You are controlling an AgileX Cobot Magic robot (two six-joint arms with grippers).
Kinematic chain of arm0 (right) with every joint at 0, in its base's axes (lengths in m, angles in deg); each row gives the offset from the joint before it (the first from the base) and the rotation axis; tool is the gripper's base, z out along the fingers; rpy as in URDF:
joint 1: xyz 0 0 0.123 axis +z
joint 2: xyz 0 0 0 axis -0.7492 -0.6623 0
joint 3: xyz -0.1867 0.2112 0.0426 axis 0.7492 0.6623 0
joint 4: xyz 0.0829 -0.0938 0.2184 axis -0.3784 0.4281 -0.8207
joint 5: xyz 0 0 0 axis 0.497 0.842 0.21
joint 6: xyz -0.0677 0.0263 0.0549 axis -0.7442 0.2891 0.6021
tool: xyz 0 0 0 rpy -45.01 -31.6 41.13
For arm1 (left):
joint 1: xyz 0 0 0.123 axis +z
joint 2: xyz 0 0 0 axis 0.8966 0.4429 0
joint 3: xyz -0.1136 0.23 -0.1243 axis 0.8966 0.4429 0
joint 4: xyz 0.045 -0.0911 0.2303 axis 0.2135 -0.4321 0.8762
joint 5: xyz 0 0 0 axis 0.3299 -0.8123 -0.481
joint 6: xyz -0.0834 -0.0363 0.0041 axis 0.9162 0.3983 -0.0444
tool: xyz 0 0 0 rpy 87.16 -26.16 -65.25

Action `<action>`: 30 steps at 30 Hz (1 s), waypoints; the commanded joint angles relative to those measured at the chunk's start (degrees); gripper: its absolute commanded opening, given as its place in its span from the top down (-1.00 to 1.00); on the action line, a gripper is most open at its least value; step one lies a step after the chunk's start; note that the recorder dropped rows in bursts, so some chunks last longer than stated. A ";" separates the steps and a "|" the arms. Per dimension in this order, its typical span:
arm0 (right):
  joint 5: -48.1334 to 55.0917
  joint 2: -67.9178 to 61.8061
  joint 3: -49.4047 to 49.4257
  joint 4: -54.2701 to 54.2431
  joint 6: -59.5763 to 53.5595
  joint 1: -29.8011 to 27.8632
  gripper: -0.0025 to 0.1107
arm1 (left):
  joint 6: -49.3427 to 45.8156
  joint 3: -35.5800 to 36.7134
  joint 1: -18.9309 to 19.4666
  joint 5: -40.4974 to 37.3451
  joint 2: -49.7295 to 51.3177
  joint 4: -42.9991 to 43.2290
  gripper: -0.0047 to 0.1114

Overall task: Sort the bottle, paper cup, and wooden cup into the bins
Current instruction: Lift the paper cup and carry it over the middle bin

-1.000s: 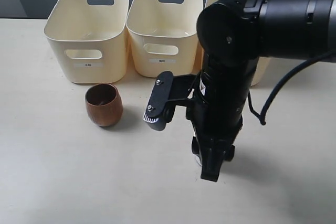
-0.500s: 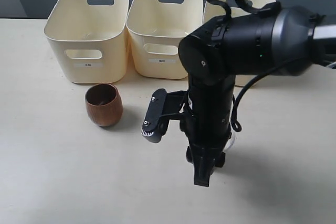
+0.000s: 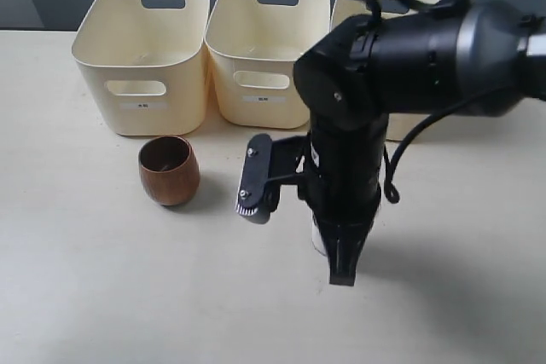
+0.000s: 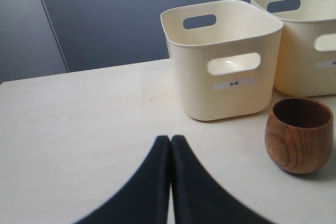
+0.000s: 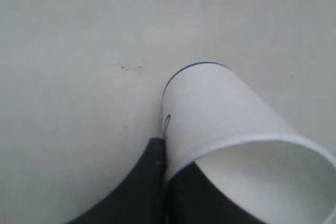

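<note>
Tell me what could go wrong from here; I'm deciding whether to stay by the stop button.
1. The right gripper pinches only the thin rim wall of the paper cup, so the cup may crumple or slip out when lifted.
2. The right arm hides the cup almost wholly in the exterior view, so a drop could go unseen.
3. The wooden cup stands close beside the arm; a swing toward the bins might knock it.

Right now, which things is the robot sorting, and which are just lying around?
For the job: paper cup in the right gripper, wooden cup, bins. No bottle shows.

Just lying around: nothing besides the table they stand on.
</note>
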State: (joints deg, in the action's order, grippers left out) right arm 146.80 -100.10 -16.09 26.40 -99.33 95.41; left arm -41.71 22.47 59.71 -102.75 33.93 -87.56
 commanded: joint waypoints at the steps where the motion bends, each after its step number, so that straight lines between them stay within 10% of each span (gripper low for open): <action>1: -2.62 5.66 -4.17 2.62 -0.54 -0.08 0.97 | 0.11 0.07 -0.20 0.00 -0.28 -0.01 0.92; 21: -18.56 -2.47 -28.64 -0.36 -2.13 -13.06 0.97 | 0.11 0.07 -0.20 0.00 -0.28 -0.01 0.92; 30: -5.98 -17.51 -47.88 -0.55 -6.12 -15.56 0.97 | 0.11 0.07 -0.20 0.00 -0.28 -0.01 0.92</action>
State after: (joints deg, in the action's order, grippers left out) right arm 135.23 -113.60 -57.51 26.69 -103.39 80.79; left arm -41.71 22.47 59.71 -102.75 33.93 -87.56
